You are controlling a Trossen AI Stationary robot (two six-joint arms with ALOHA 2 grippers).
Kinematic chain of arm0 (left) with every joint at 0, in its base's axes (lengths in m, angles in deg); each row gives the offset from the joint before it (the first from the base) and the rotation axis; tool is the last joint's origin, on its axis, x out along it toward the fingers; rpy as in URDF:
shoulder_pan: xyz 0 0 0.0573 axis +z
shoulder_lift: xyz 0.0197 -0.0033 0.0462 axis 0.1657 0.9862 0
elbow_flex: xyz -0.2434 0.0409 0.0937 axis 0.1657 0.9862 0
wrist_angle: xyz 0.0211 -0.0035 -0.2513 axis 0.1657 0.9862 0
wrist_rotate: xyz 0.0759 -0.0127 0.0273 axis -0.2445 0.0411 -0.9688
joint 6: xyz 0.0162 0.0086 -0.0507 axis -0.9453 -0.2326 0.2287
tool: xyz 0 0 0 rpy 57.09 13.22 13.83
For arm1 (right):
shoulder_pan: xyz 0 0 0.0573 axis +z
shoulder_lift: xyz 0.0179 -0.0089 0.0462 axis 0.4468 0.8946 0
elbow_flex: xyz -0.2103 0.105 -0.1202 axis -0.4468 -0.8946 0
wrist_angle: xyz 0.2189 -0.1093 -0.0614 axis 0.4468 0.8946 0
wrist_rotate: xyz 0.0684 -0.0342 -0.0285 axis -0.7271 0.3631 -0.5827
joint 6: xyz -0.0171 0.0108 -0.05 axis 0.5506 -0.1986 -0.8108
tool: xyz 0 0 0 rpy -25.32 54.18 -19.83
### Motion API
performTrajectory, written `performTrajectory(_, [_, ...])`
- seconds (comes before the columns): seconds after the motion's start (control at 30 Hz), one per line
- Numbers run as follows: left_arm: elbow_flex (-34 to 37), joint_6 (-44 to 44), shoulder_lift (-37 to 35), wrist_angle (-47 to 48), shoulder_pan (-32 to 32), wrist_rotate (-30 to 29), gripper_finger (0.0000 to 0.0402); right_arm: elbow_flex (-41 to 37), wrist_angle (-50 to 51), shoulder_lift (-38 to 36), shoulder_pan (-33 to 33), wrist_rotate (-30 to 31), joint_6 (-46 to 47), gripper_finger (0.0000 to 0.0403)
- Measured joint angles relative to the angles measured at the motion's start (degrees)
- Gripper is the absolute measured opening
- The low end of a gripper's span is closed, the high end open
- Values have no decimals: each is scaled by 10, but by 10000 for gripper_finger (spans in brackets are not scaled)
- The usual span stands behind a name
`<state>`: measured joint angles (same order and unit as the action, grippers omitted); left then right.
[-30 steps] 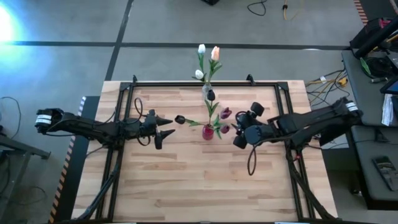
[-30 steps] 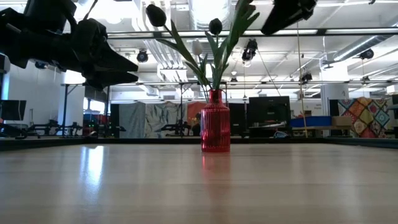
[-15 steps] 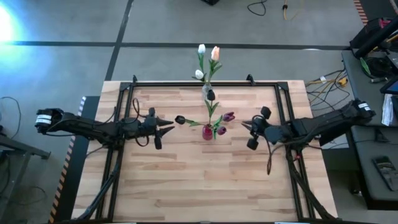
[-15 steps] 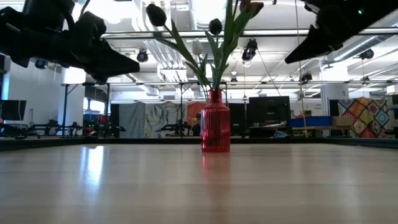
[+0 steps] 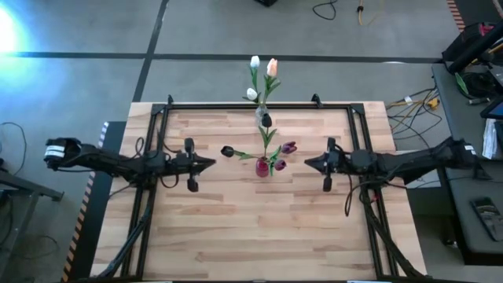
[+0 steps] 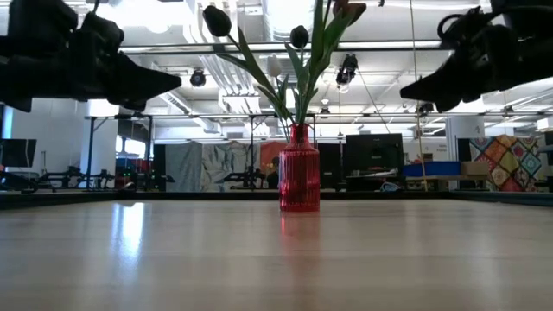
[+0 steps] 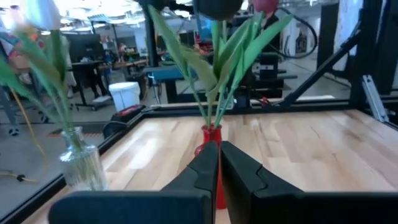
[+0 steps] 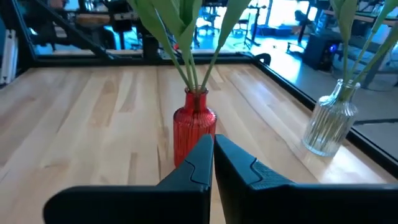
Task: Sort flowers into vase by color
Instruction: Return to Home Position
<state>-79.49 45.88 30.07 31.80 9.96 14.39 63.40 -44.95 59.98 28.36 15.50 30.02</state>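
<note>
My left pincer (image 5: 211,163) hangs above the desk's left half and my right pincer (image 5: 306,163) above its right half. Both point inward at the red vase (image 5: 262,167) standing between them at mid-desk. Each pincer is closed to a hairline and has hold of nothing. The dark tulips (image 5: 227,151) stand in that red vase. The pale tulips (image 5: 254,61), white and peach, stand in the glass vase (image 8: 329,124) at the far edge.

The sorting looks finished to me, so the danger lies in undoing it. One dark head leans out to the left, near my left pincer, and leaves fan toward the right one. A sideways swing at this height could hook a stem. The red vase is narrow under a tall spread of stems, so I judge a small tug would tip it. The glass vase sits by the far black rail (image 5: 236,104) with its blooms leaning out beyond the desk, and a knock could send it over.

The desk (image 5: 236,228) is pale wooden planking, smooth enough to reflect the lights. Around it lie grey concrete floor (image 5: 78,31) and, to the right, loose cables (image 5: 409,106). Beyond is an open workshop with screens (image 6: 373,149) and a patchwork hanging (image 6: 510,164).
</note>
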Motion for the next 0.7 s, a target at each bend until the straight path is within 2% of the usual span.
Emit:
performTrajectory(0.13, [8, -4, -9, 7, 6, -1, 0, -23, -18, -21, -19, -29, -6, 8])
performTrajectory(0.43, [8, -39, -39, 4, 8, -1, 0, -78, -16, -105, -20, -35, -13, 8])
performTrajectory(0.7, [8, -47, -94, 57, 25, -1, 0, -78, 9, -169, -20, -71, -39, 8])
